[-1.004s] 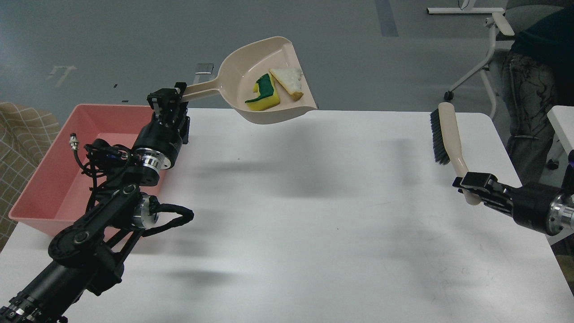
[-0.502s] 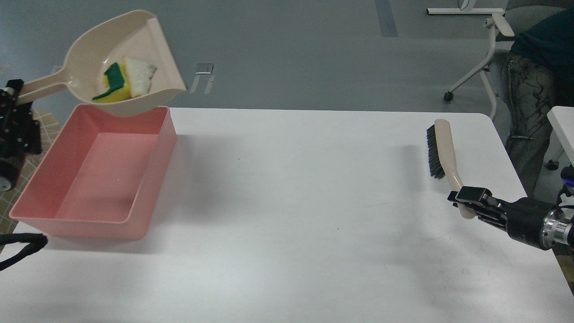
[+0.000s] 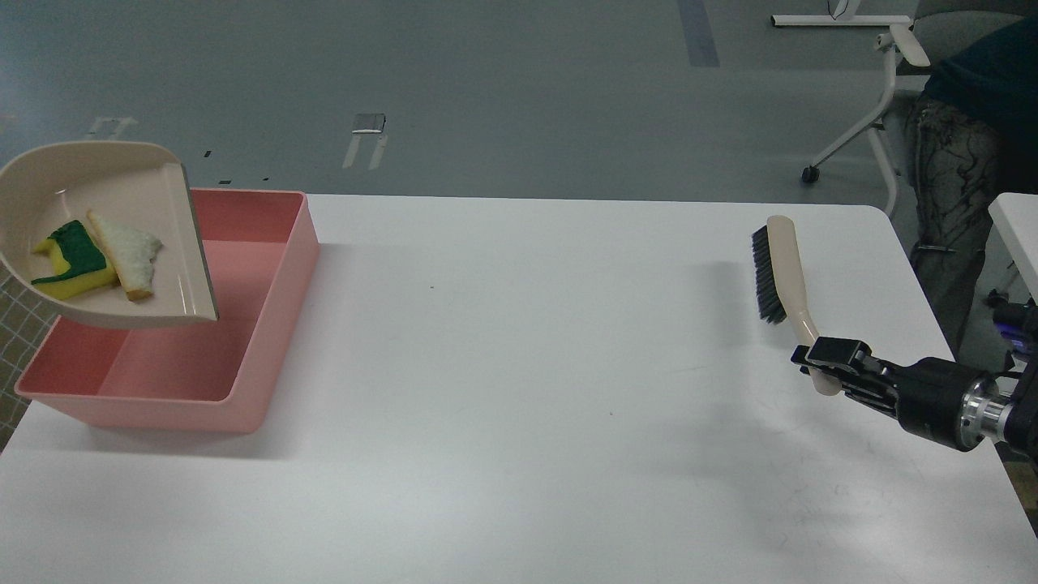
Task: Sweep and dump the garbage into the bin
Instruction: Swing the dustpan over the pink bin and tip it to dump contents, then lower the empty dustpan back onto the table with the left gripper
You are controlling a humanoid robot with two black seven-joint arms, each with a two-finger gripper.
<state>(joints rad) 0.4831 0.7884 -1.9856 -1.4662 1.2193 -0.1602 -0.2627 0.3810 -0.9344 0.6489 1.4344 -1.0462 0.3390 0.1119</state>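
The beige dustpan (image 3: 162,259) hangs over the left part of the pink bin (image 3: 268,276), its open lip pointing right and tilted down. In it lie the yellow sponge piece with a dark green layer (image 3: 73,264) and the whitish-beige strip (image 3: 130,251). The dustpan's handle and my left gripper are out of view past the left edge. My right gripper (image 3: 827,361) is shut on the handle of a beige brush with black bristles (image 3: 778,272), held low over the table's right side.
The bin stands at the back left corner of the white table (image 3: 519,389). A seated person (image 3: 965,146) and a chair are beyond the table's right rear corner. Grey floor lies behind the table.
The dustpan has swung left from beyond the table's far edge and risen over the bin, turning its lip toward it. My left arm has left the view. The brush has sunk and shifted slightly left.
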